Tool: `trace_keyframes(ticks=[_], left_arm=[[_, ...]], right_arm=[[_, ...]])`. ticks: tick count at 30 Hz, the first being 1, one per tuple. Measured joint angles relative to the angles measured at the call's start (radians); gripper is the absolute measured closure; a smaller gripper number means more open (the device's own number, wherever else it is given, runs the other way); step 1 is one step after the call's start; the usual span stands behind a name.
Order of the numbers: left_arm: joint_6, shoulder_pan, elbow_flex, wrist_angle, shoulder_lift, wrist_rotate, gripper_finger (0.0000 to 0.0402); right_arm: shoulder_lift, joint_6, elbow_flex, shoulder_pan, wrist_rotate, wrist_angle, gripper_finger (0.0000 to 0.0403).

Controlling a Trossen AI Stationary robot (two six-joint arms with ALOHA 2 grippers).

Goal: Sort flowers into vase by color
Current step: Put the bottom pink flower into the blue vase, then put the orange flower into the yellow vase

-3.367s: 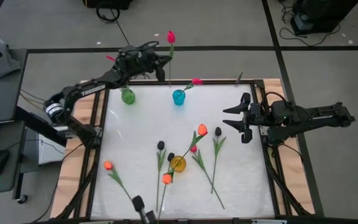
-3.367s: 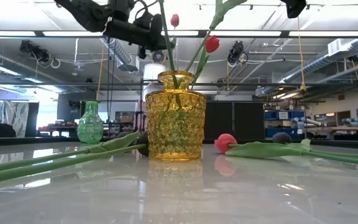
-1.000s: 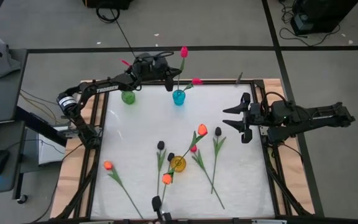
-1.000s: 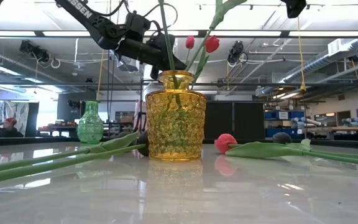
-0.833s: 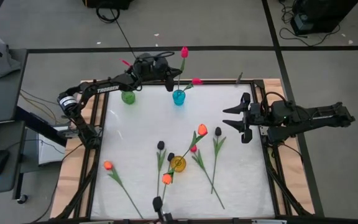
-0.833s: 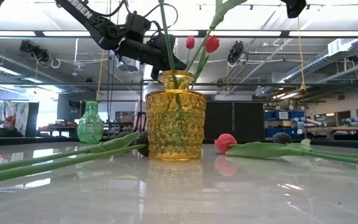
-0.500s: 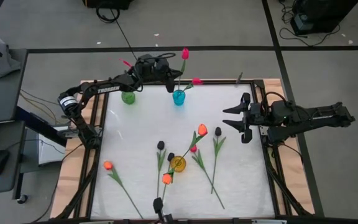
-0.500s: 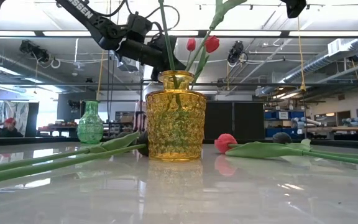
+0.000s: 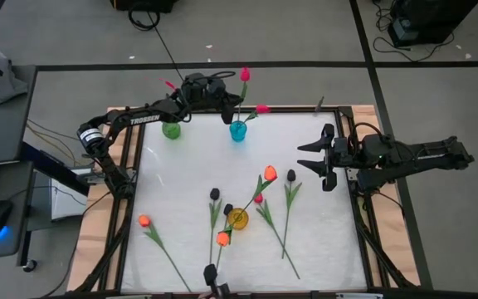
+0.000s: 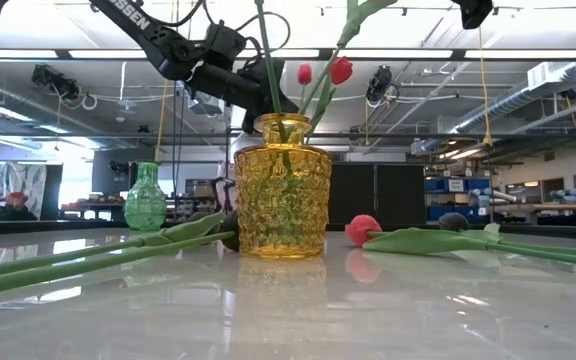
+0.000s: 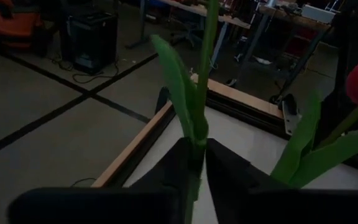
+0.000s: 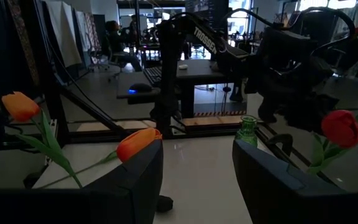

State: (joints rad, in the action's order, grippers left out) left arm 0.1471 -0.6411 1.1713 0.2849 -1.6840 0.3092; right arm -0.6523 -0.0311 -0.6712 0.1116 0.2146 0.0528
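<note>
My left gripper (image 9: 229, 106) is over the table's far edge, opening around a pink tulip (image 9: 244, 75) that stands upright. Its stem runs down to the mouth of the blue vase (image 9: 238, 130), where another pink tulip (image 9: 262, 108) leans. The green vase (image 9: 171, 129) stands to the left. The yellow vase (image 9: 238, 218) near the middle holds orange tulips (image 9: 270, 173). Black tulips (image 9: 215, 193), an orange one (image 9: 143, 221) and a pink one (image 9: 258, 198) lie flat on the table. My right gripper (image 9: 304, 157) hovers open at the right edge. My left gripper is letting go of the pink tulip's stem (image 11: 199, 134) between its two fingers, just below where a leaf branches off. The fingers come nearly level from the table's left and lie across the stem. The tulip stands upright, bud above the fingers, lower end at the blue vase's mouth.
The white table top has a wooden frame (image 9: 131, 149) around it. Loose tulips lie around the yellow vase in the middle and near part. The stretch between the far vases and those flowers is bare.
A few seconds ago my left gripper carried the pink tulip a little way toward the table's right, to the blue vase. Over the last second both arms have kept still, while the tulip has sunk a little.
</note>
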Motion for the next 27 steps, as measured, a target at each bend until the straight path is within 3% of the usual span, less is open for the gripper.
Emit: trace_keyframes(ticks=[6, 12, 20, 27], left_arm=[[0.0, 0.0, 0.0, 0.0, 0.0, 0.0, 0.0284], [0.001, -0.001, 0.0, 0.001, 0.0, 0.0, 0.0255], [-0.015, -0.017, 0.0, -0.065, 0.038, -0.032, 0.0248], [-0.02, -0.017, 0.0, -0.245, 0.096, -0.044, 0.0248]], right_arm=[[0.0, 0.0, 0.0, 0.0, 0.0, 0.0, 0.02], [0.0, 0.0, 0.0, 0.0, 0.0, 0.0, 0.02], [0.0, 0.0, 0.0, 0.0, 0.0, 0.0, 0.02], [0.0, 0.0, 0.0, 0.0, 0.0, -0.008, 0.02]])
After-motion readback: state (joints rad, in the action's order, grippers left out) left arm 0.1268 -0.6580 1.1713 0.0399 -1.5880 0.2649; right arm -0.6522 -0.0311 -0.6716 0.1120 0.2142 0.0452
